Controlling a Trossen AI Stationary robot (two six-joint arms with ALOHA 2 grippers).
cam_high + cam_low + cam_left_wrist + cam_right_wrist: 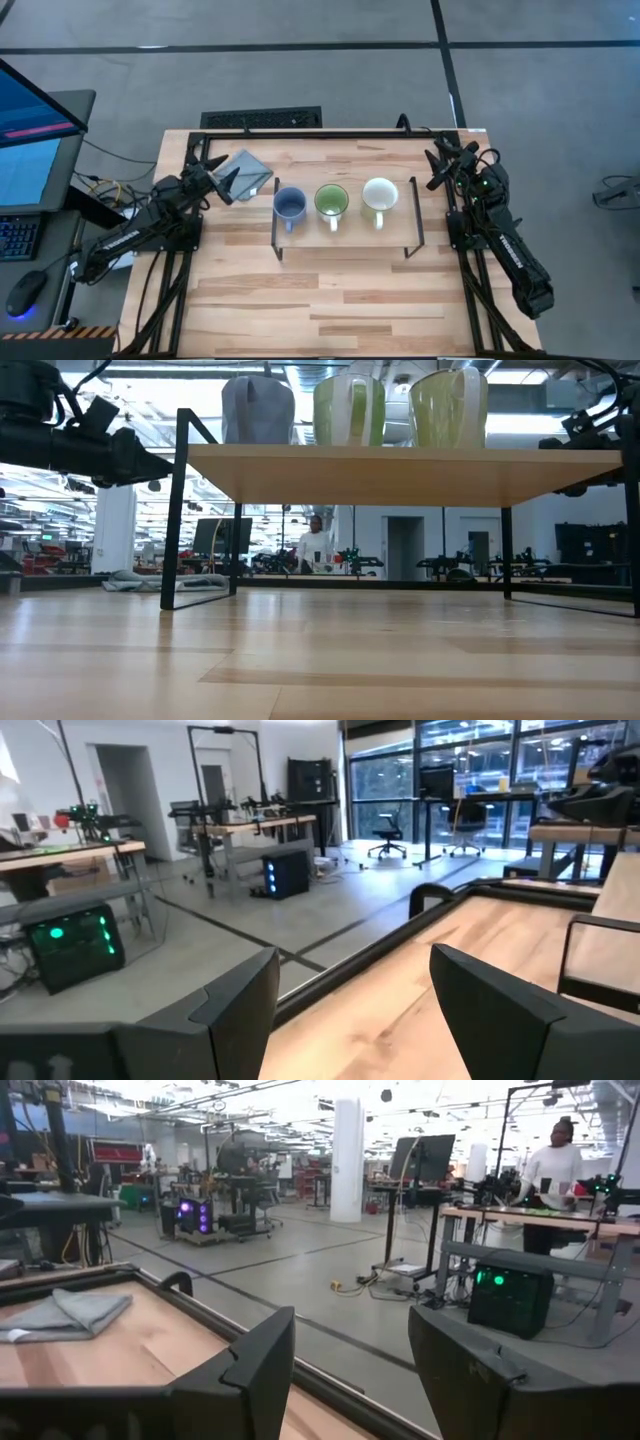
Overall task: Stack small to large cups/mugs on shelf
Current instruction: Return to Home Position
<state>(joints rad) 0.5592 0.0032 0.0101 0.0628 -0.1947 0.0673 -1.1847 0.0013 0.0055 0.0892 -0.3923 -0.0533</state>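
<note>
- The low rectangular light-wood shelf on thin black wire legs [350,238] stands mid-table. Its long axis runs from the left arm's side to the right arm's side.
- Three handled mugs stand upright on it in one row, close together but not nested: the small blue mug [290,205] at the left end, the green mug [331,201] in the middle, and the cream-white, slightly larger mug [380,197] at the right end.
- The left gripper [226,183] hangs off the shelf's left end, nearest the blue mug but apart from it. Its fingers [240,1005] are spread with nothing between them.
- The right gripper [437,168] is off the shelf's right end, towards the table's far right corner. It is released too and clear of the white mug.
- The folded grey cloth [250,172] lies just beside the left gripper, near the table's far edge.
- In my judgement, each arm should retreat away from its shelf end. The shelf's wire legs and the cloth are the nearest things to catch.
</note>
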